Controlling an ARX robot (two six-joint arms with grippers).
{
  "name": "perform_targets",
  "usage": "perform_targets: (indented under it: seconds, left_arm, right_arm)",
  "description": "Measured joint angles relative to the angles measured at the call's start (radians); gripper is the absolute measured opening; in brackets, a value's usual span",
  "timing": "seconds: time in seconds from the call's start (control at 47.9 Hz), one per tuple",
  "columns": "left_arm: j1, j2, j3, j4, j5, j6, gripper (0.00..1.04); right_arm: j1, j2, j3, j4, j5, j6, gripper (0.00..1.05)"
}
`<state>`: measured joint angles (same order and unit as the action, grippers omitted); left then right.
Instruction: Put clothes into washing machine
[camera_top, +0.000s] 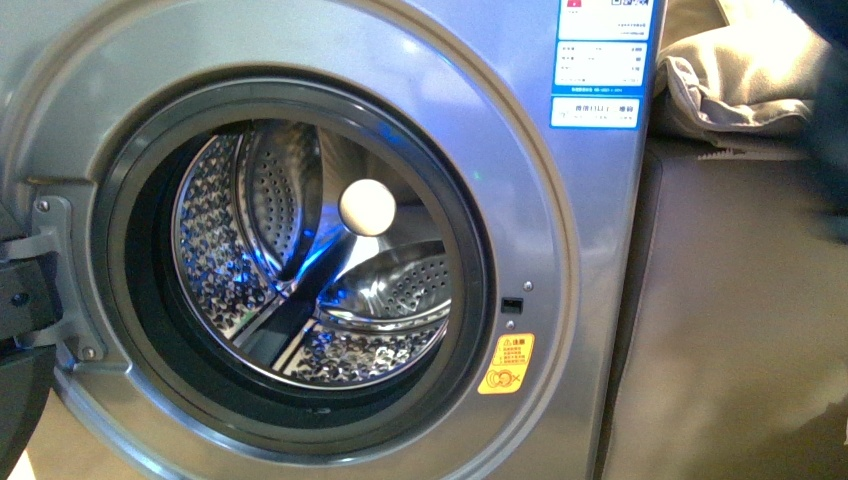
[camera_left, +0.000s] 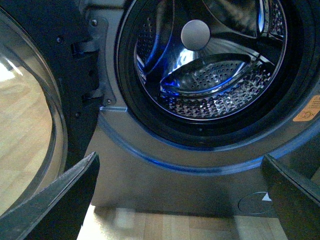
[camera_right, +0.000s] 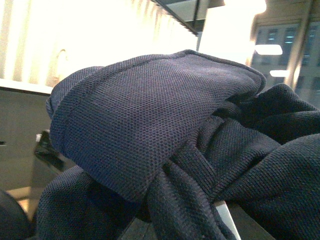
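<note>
Well apart, left fingers (camera_left: 60, 200) grasp nothing, low before the washing machine (camera_left: 150, 170), door (camera_left: 30, 125) swung open. Bunched navy clothes (camera_right: 150, 130) fill the right wrist view, hiding right fingers, which hold them. Inside, drum (camera_top: 290, 200) shows bare steel.

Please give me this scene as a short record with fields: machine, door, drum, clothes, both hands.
washing machine: silver-grey front-loader, fills the front view
door: swung open
drum: empty, no fabric inside
clothes: dark navy fabric close before the right wrist camera, outside the drum
left hand: open, empty, facing the porthole
right hand: hidden under the clothes, holding them
beige fabric: on the cabinet, right of the machine
</note>
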<state>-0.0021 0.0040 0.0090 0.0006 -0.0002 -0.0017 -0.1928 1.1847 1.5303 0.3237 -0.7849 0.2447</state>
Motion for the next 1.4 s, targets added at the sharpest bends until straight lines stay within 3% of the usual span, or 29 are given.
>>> perform_targets:
  seconds: [0.167, 0.376, 0.752, 1.399]
  left_arm:
    - [0.0, 0.0, 0.0, 0.0, 0.0, 0.0, 0.98]
    - [0.0, 0.0, 0.0, 0.0, 0.0, 0.0, 0.98]
    - [0.0, 0.0, 0.0, 0.0, 0.0, 0.0, 0.98]
    - [0.0, 0.0, 0.0, 0.0, 0.0, 0.0, 0.98]
  right_arm:
    - [0.095, 0.027, 0.03, 0.085, -0.132, 0.169, 0.11]
    - [0.111, 0.087, 0.019, 0.394, -0.241, 0.47, 0.11]
    - [0.226, 0.232, 0.092, 0.139, -0.155, 0.324, 0.11]
    - [0.219, 0.222, 0.085, 0.134, -0.156, 0.317, 0.11]
